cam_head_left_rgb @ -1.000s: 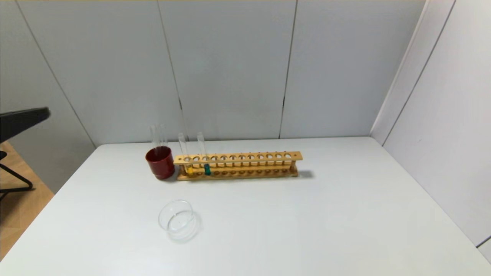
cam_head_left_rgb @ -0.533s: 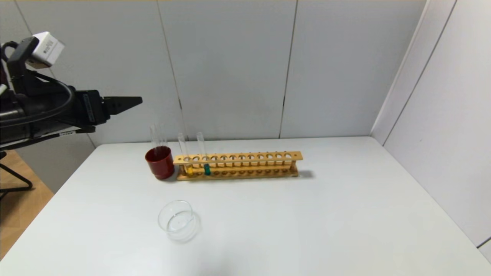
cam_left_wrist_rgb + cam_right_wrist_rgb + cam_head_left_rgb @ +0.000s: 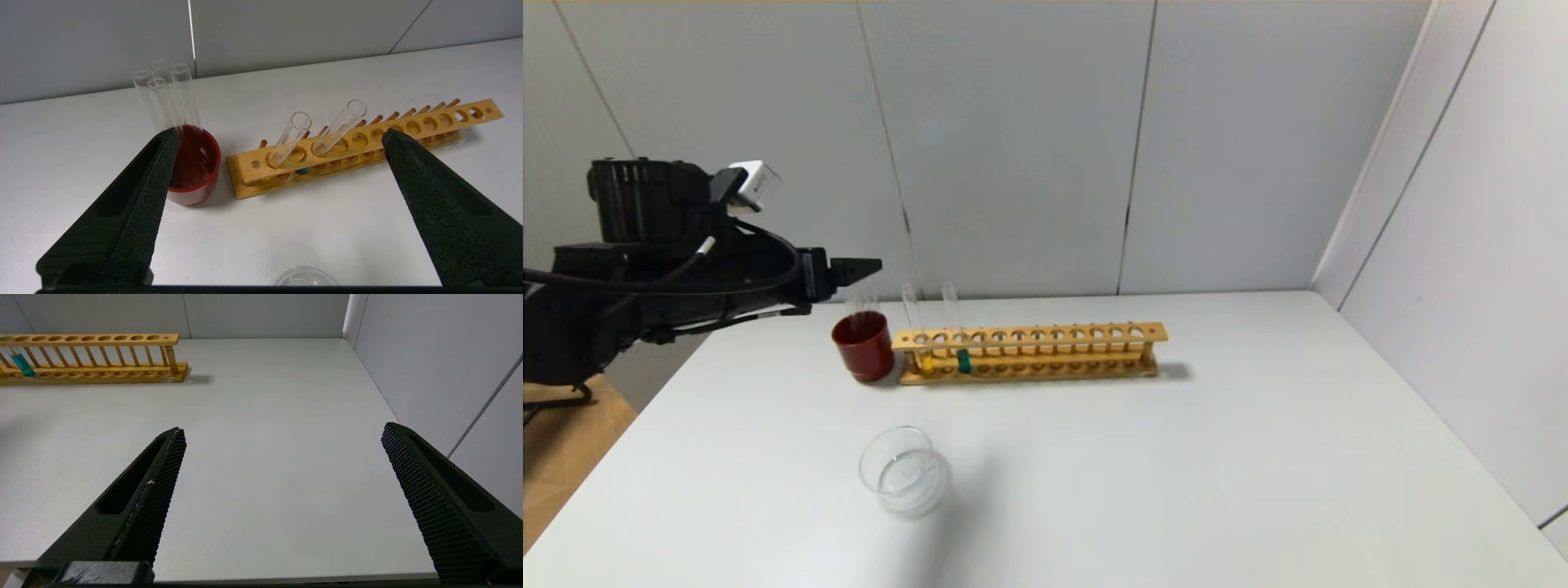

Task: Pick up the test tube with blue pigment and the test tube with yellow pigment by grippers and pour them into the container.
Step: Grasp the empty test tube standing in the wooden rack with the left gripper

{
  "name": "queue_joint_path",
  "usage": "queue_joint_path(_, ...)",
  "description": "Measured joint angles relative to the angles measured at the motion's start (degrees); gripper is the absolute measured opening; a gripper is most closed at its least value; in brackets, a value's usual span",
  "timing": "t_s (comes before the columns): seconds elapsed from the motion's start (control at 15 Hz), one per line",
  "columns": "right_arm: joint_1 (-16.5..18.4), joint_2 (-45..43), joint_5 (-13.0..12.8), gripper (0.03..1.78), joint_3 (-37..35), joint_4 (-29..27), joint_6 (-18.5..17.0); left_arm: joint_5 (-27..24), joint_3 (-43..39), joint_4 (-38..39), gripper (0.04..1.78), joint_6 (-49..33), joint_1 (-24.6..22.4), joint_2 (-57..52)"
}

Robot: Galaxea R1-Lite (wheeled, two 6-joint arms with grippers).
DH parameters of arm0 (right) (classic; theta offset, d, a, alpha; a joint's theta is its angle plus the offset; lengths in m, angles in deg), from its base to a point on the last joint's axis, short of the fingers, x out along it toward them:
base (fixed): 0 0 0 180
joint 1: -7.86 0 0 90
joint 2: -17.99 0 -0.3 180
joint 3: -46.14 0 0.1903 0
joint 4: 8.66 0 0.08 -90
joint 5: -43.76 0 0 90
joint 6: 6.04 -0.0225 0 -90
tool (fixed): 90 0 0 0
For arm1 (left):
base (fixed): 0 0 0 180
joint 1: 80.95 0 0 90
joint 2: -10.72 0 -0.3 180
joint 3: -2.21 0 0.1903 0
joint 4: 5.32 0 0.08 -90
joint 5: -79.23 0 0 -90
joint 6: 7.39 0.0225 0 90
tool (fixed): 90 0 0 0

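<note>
bright even light | soft shadows | sharp focus | no glare

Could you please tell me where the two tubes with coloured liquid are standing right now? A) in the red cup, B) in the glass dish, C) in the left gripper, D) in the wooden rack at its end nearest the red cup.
D: the yellow tube and blue tube stand in the wooden rack at its end beside the red cup.

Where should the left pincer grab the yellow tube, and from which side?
Probably by the bare glass of the yellow tube above the rack, coming from the front. It stands nearly upright, the red cup crowds its left and the blue tube its right. The left pincer is open, up near the cup.
</note>
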Motion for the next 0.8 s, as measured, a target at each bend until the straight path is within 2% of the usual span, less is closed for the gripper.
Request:
queue_joint_path(0.4, 0.0, 0.0, 0.0, 1.75, 0.0, 0.0, 0.0, 0.2, -2.3, 8.9, 1.75, 0.4, 1.7, 8.9)
queue_joint_path(0.8, 0.0, 0.0, 0.0, 1.75, 0.0, 0.0, 0.0, 0.2, -2.3, 12.8, 1.75, 0.3, 2.5, 15.4)
